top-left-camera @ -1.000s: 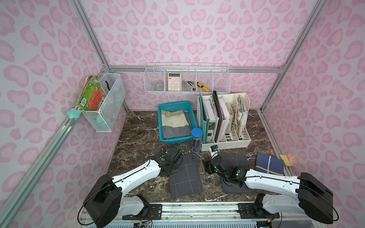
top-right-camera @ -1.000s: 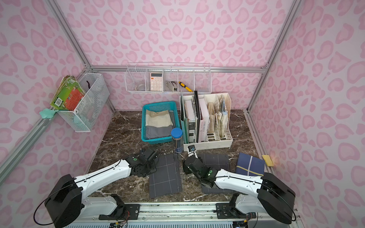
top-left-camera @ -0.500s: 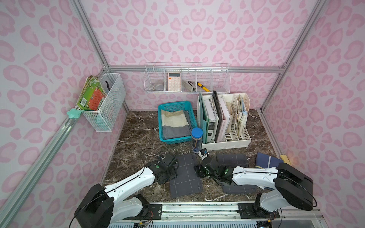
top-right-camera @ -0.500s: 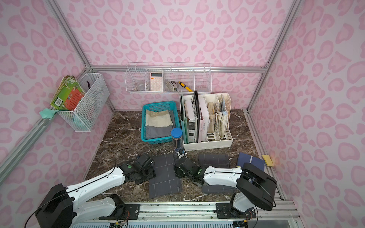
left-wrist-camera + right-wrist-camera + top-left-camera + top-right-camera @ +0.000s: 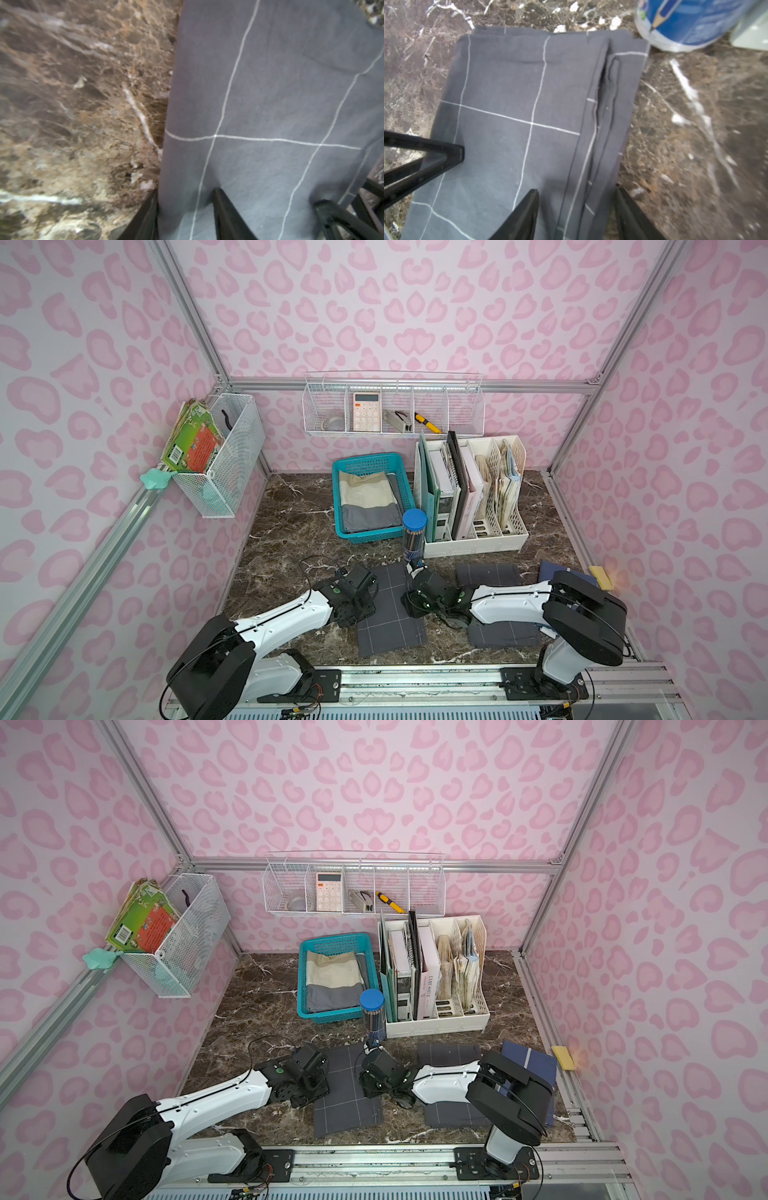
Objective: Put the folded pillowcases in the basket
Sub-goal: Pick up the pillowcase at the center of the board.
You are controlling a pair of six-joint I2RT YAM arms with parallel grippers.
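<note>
The folded pillowcase [image 5: 388, 614], dark grey with white grid lines, lies flat on the marble near the front, seen in both top views [image 5: 347, 1096]. My left gripper [image 5: 372, 595] [image 5: 185, 192] straddles its left edge, one finger on the marble and one pressing the cloth, with a bulge of cloth between the part-open jaws. My right gripper [image 5: 409, 597] [image 5: 576, 189] straddles the right layered edge, jaws open. The teal basket [image 5: 340, 472] [image 5: 305, 969] stands behind and holds folded beige and grey cloth.
A blue pencil tube [image 5: 414, 531] stands just behind the pillowcase, next to a cream file rack [image 5: 478, 543]. More folded dark cloths [image 5: 488, 574] [image 5: 503, 632], a navy one [image 5: 557, 570] and a yellow sponge [image 5: 600, 576] lie right. White wire baskets [image 5: 224, 464] hang on the walls.
My right gripper has slid left onto the pillowcase's right edge. The left one has shifted slightly along the left edge. The right jaws have narrowed around the cloth.
</note>
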